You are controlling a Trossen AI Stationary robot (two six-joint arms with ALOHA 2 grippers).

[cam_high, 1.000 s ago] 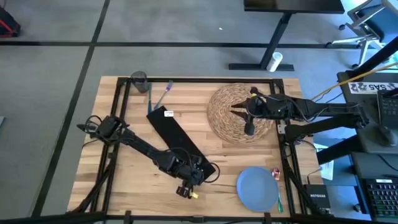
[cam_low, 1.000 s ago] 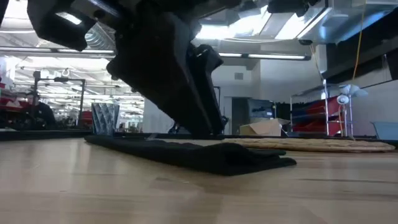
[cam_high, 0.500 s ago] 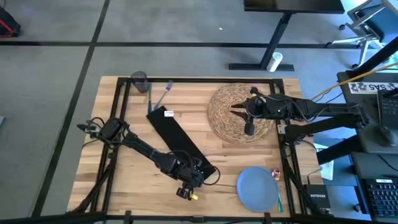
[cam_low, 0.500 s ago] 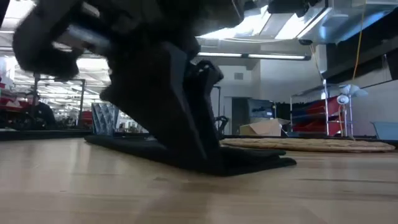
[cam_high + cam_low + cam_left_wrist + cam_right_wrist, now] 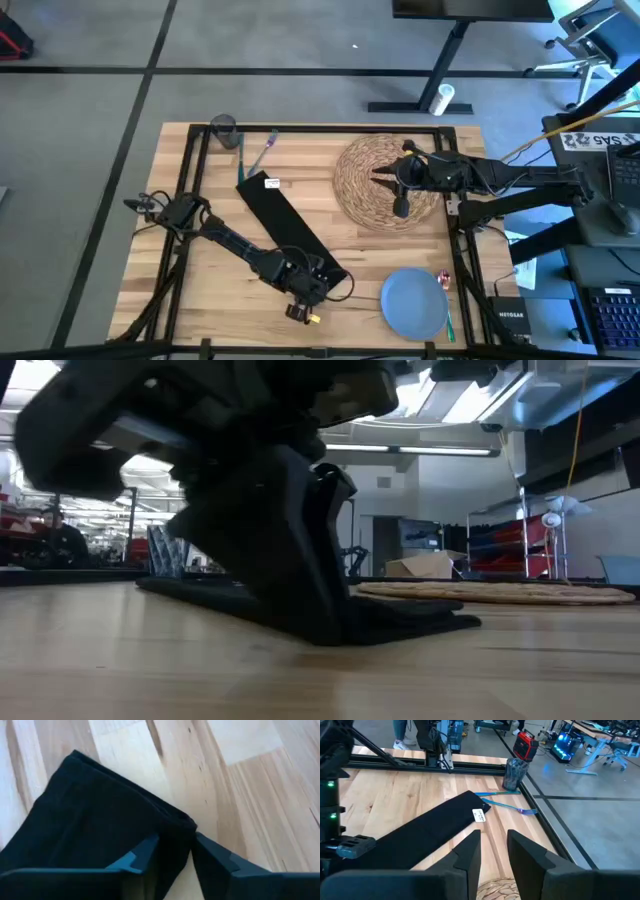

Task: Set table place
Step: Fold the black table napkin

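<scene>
The black napkin point(image 5: 285, 225) lies flat and slantwise on the table point(image 5: 200, 290), and my left gripper point(image 5: 322, 278) is down on its near end, still open. The round straw placemat point(image 5: 360, 200) lies at the far right. My right gripper point(image 5: 378, 180) hovers over it with a narrow gap between its fingers point(image 5: 470, 852) and nothing in them. The blue plate point(image 5: 415, 303) sits near the right front corner. The grey glass point(image 5: 222, 128) and teal fork point(image 5: 242, 158) are at the far left. My left gripper has the napkin's side edge point(image 5: 172, 832) next to its near corner between its two fingers. One finger point(image 5: 142, 857) stands on the cloth, the other on the bare wood beside it. The fingers slant down from above. The napkin point(image 5: 400, 622) stays on the table.
Green and red-handled cutlery point(image 5: 446, 300) lies along the right edge next to the plate. A second utensil point(image 5: 266, 150) lies by the fork. Bare wood shows along the near left of the table.
My left gripper has come down onto the napkin's near end and shifted a little toward the table's near edge. The napkin has stayed flat where it lay.
</scene>
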